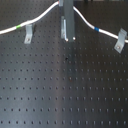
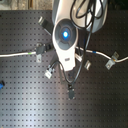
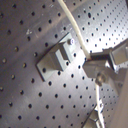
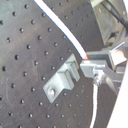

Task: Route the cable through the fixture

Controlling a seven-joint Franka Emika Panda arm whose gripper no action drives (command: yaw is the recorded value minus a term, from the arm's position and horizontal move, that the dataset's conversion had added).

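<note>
The white cable (image 1: 42, 17) runs from the first exterior view's left, past its green band (image 1: 19, 26), rises to my gripper (image 1: 66, 6), then drops past its blue band (image 1: 96, 30) to the right. My gripper is shut on the cable beside the grey U-shaped fixture (image 1: 68, 29). In the first wrist view the cable (image 3: 74, 27) passes beside the fixture (image 3: 57, 55) into the fingers (image 3: 102, 67). In the second wrist view the cable (image 4: 60, 27) enters the fingers (image 4: 97, 66) next to the fixture (image 4: 62, 77). In the second exterior view the arm (image 2: 65, 37) hides the gripper.
A small clip (image 1: 29, 34) holds the cable on the first exterior view's left, and another clip (image 1: 120, 41) holds it on the right. The black perforated board (image 1: 65, 90) lies below. The second exterior view shows several clips, such as one (image 2: 39, 50) and another (image 2: 111, 62).
</note>
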